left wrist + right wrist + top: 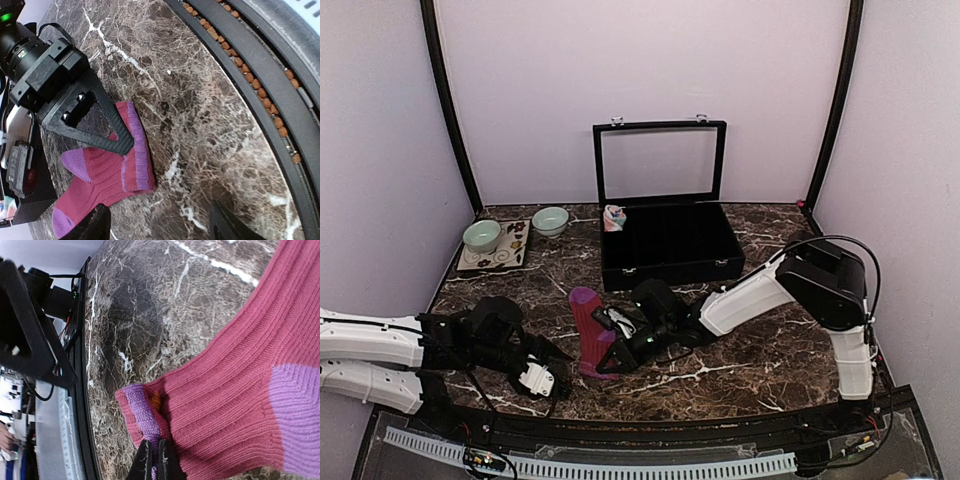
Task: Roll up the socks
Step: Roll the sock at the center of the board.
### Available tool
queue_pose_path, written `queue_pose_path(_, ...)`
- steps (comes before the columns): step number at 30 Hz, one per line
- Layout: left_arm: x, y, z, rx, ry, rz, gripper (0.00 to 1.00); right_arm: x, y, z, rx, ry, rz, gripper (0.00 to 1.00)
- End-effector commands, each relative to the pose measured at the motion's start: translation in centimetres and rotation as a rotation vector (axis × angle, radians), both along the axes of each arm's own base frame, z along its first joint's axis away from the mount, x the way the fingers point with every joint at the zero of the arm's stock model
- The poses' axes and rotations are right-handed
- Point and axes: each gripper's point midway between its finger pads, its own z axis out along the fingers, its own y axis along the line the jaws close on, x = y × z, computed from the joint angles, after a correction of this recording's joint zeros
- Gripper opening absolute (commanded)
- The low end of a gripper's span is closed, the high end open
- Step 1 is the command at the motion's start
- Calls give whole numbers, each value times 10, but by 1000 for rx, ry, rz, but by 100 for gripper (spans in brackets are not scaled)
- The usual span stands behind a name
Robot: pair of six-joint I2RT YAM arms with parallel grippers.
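Note:
The maroon sock [588, 322] lies flat on the marble table, purple toe to the back. My right gripper [608, 358] is shut on its near, purple-striped cuff end. In the right wrist view the fingertips [145, 463] pinch a folded bit of the cuff of this sock [235, 390], with orange showing inside; the gripper [155, 461] is closed tight. My left gripper [558, 368] is open and empty, just left of the sock. In the left wrist view [160, 227] its jaws stand wide apart, near the sock [107, 172]. The salmon-pink sock [614, 217] sits at the case's back left corner.
A black case [665, 250] with its lid raised stands behind the maroon sock. A patterned tray [498, 258] with a mint bowl [482, 235] is at the back left, a second bowl [550, 220] beside it. A black rail [260, 100] runs along the near table edge.

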Motion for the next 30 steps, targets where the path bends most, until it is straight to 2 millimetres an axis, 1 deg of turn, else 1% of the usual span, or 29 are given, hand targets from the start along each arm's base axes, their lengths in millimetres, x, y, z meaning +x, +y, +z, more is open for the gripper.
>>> queue_pose_path(1, 20, -33, 14, -73, -121, -16, 72, -2, -54, -81, -340, 188, -137, 0)
queue_pose_path(5, 18, -45, 4, -67, -159, -59, 72, -2, -50, -80, -330, 197, -133, 0)
queue_pose_path(10, 18, -50, -5, -59, -167, -67, 68, -3, -51, -82, -337, 201, -117, 0)
queue_pose_path(12, 20, -50, -8, -55, -169, -59, 66, 1, -44, -79, -325, 193, -113, 0)
queue_pose_path(18, 16, -46, -20, -33, -156, -72, 65, 1, -39, -82, -320, 221, -128, 0)
queue_pose_path(20, 15, -44, -24, -16, -149, -70, 61, 1, -39, -84, -319, 231, -133, 0)
queue_pose_path(22, 15, -43, -28, -2, -140, -66, 55, 1, -39, -85, -315, 240, -139, 0)
queue_pose_path(23, 16, -43, -29, 4, -138, -63, 53, 0, -38, -85, -314, 243, -137, 0)
queue_pose_path(27, 18, -41, -32, 20, -137, -44, 53, -1, -36, -87, -318, 260, -135, 0)
queue_pose_path(30, 19, -39, -38, 50, -124, -39, 52, 0, -37, -89, -338, 283, -166, 0)
